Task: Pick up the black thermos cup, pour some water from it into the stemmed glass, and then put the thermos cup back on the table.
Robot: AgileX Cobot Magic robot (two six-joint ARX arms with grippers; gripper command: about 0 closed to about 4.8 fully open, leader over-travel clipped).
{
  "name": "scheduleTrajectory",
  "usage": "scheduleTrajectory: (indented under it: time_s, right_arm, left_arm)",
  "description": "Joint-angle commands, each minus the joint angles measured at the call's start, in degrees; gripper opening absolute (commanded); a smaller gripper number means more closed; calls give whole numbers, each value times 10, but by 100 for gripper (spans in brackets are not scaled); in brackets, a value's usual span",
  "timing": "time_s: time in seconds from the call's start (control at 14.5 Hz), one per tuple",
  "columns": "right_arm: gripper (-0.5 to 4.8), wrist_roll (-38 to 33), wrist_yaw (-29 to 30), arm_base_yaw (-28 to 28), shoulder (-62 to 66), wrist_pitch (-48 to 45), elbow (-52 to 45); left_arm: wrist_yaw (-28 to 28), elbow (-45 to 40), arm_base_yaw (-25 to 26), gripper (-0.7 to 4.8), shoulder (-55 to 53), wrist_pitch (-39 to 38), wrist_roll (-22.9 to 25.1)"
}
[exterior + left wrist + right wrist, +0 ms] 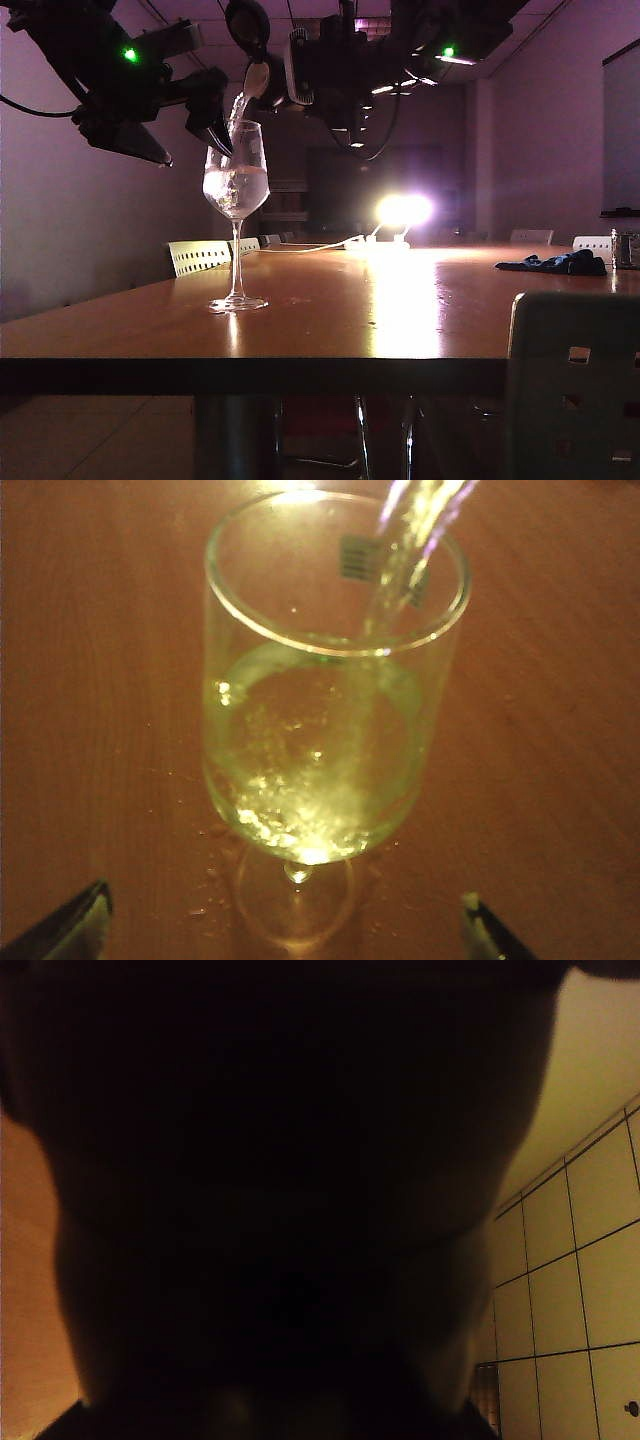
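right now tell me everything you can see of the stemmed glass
The stemmed glass is clear, with a tulip bowl, thin stem and round flat foot. It stands upright on the glossy brown table, near its left end. A stream of water falls into its open mouth; the bowl is about half full and bubbling. Droplets lie around its foot. Nothing grips it.

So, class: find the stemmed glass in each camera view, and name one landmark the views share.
Exterior view: stemmed glass stands left of centre on the table, water streaming in.
Left wrist view: it fills the middle, seen from above.
Right wrist view: not in it; a dark shape blocks the picture.
Shared landmark: the water stream.
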State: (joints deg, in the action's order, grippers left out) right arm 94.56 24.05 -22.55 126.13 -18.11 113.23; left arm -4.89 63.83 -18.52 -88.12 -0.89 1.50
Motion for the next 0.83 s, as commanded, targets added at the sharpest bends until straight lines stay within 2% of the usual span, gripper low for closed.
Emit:
scheduleTrajectory:
  time_s: [0.07, 0.83]
  right_arm:
    - [76, 2, 2, -2, -10, -43, 9]
    - [76, 16, 3, -1, -10, -39, 9]
  left_arm:
    - [2, 3, -1, 479, 2, 4, 1]
    - [2, 3, -1, 479, 2, 5, 1]
